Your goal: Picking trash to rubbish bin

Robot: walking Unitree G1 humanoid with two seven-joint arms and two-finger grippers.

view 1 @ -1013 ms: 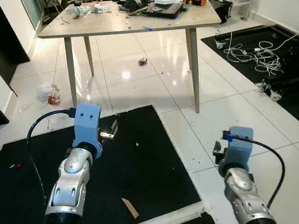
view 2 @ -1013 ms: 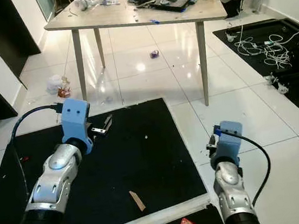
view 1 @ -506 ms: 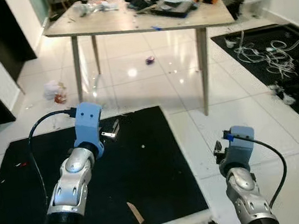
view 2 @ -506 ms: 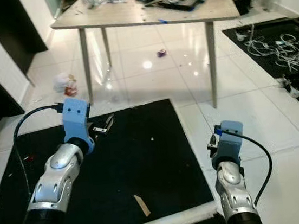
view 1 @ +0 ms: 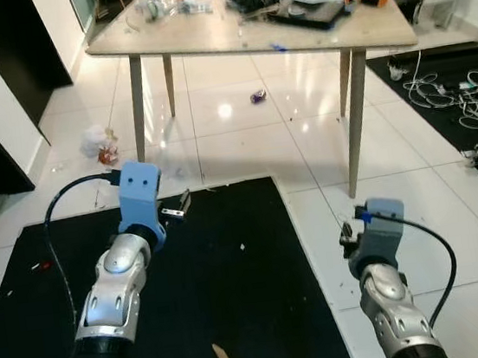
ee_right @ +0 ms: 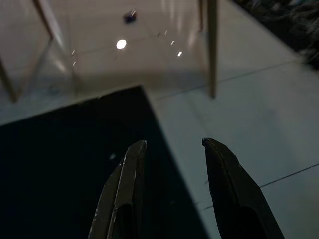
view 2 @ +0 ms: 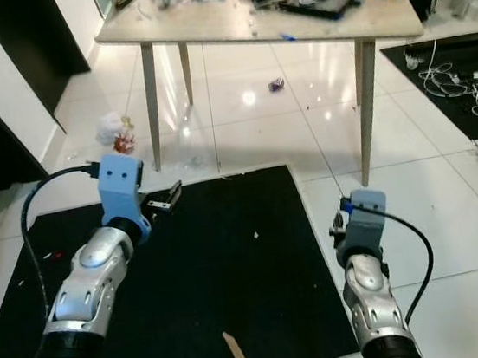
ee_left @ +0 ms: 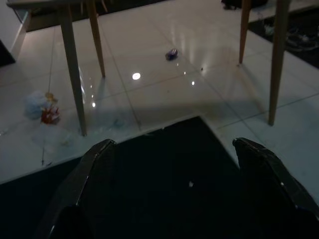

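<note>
White tiles, a black mat [view 1: 237, 301] and a cluttered table [view 1: 247, 34] lie ahead of you.
Head view: purple trash [view 1: 258, 97] sits under the table at 12 o'clock, a white wad [view 1: 95, 142] at 10. Left wrist: your left gripper [ee_left: 179, 189] hangs released over the mat. Right wrist: your right gripper [ee_right: 172, 191] is released too, at the mat's edge.

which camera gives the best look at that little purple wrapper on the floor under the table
The right eye view: the purple wrapper lies lit on white tile under the table. The wrist views show it dimmer.
</note>
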